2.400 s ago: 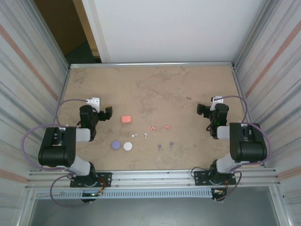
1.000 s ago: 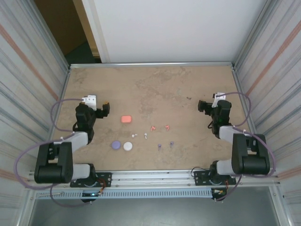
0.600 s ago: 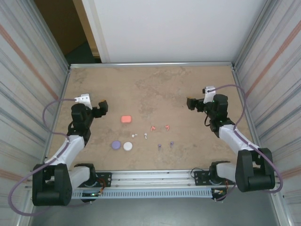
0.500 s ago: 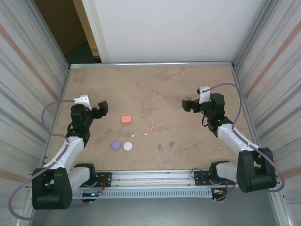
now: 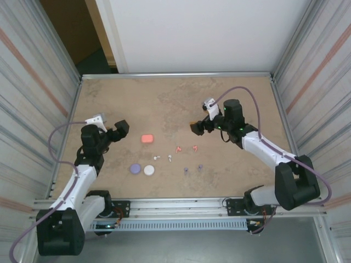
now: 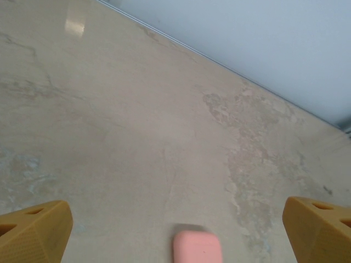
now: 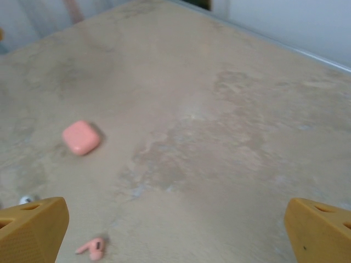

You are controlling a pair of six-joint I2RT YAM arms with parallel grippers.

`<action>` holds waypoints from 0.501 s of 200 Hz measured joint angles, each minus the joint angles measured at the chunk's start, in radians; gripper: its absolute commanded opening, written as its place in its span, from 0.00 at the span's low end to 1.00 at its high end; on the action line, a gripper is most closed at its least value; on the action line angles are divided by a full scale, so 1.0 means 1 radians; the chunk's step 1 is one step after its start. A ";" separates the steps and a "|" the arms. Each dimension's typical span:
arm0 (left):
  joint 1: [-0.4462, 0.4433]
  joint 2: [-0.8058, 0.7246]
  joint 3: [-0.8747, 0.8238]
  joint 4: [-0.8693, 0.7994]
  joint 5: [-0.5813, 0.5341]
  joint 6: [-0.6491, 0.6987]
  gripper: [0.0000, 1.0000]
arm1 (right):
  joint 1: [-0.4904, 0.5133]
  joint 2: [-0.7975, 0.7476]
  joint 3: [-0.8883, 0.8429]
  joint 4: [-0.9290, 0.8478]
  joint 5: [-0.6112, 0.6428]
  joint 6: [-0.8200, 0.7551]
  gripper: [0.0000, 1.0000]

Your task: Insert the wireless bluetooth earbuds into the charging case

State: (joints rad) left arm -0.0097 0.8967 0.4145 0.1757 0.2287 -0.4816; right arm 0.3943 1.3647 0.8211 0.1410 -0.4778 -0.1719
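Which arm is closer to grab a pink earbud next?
The right one, probably. The right gripper is open and close to the pink earbuds in the top view; one shows in its wrist camera. The left gripper, also open, faces the pink case instead.

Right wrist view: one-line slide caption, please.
Open right gripper hovers over the tan table, pink case lying left of centre, one pink earbud at lower left.
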 measured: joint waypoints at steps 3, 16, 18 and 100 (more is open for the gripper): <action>0.000 -0.005 -0.005 0.000 0.003 -0.010 0.99 | 0.008 0.008 0.006 -0.003 -0.007 -0.010 1.00; 0.000 -0.024 -0.031 0.003 0.015 -0.045 0.99 | 0.037 0.041 0.035 -0.016 -0.032 -0.050 1.00; 0.000 -0.026 -0.034 0.003 0.016 -0.048 0.99 | 0.041 0.046 0.040 -0.019 -0.037 -0.054 1.00; 0.000 -0.168 -0.116 -0.057 -0.005 -0.187 0.99 | 0.192 0.311 0.267 -0.097 -0.095 -0.236 1.00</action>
State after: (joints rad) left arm -0.0097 0.7284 0.2981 0.1184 0.2237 -0.6682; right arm 0.5865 1.6752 1.0882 0.0444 -0.5728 -0.4080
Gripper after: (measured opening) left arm 0.986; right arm 0.996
